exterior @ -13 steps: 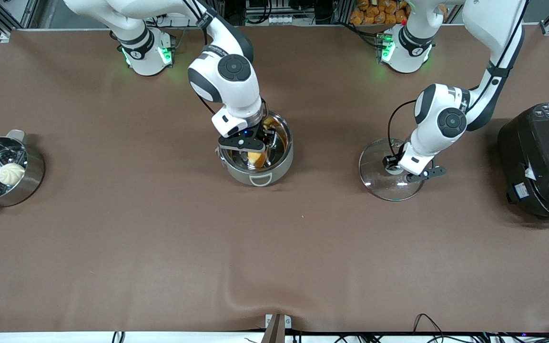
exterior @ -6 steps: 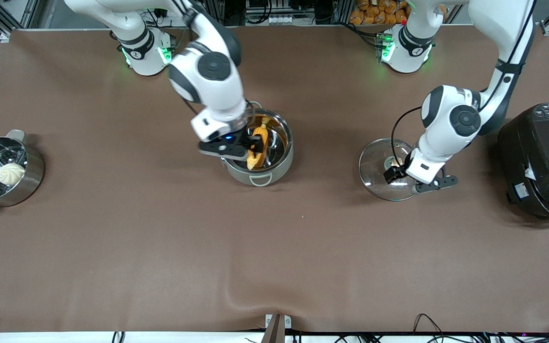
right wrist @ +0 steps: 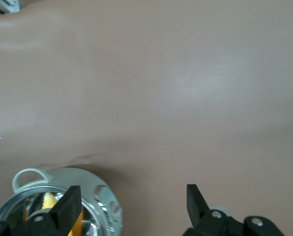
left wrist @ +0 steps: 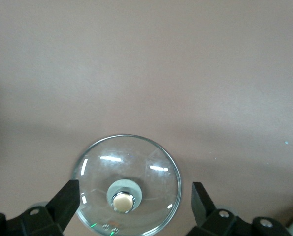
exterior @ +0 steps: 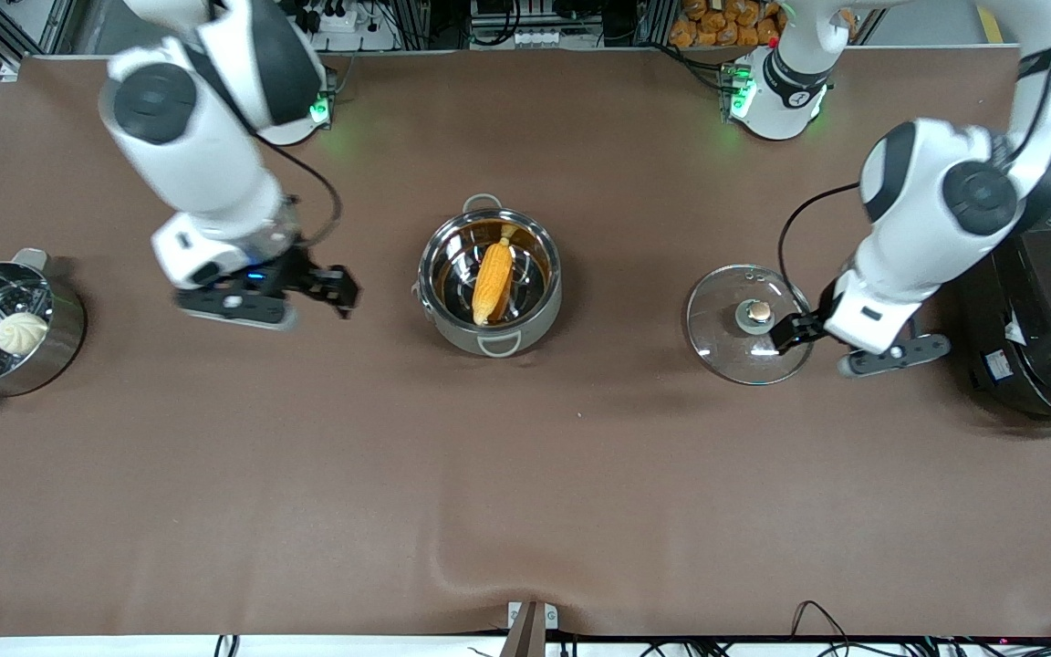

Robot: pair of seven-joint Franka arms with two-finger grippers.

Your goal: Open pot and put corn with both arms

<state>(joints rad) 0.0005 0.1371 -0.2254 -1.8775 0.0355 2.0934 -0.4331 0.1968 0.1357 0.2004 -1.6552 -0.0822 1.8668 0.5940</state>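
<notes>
Scanning from the right arm's end of the table, you get the steamer pot (exterior: pixel 7 330) with a white bun (exterior: pixel 21 332) in it, sitting well apart from everything else and out of play. Next is your right gripper (exterior: pixel 329 290), fingers spread and holding nothing, up over bare table between the steamer pot and the pot (exterior: pixel 489 283); its wrist view shows the pot (right wrist: pixel 57 204) just off one fingertip. Mid-table, the pot stands uncovered with the corn (exterior: pixel 493 282) lying inside it, long axis running roughly from the robots' side toward the front camera, pale stub at the base-side rim (so the put-in step looks done to me). Then the glass lid (exterior: pixel 744 322) lies flat on the table toward the left arm's end, knob (exterior: pixel 760 311) up, well apart from the pot. Your left gripper (exterior: pixel 795 333) hangs over the lid's edge, fingers wide and empty, straddling the lid (left wrist: pixel 126 184) in its wrist view. If you want the lid back on, the left arm is the nearer one, and the knob sits right under it. Nothing lies between lid and pot; the black rice cooker (exterior: pixel 1041 310) crowds the left arm's elbow side, so watch that swing.
</notes>
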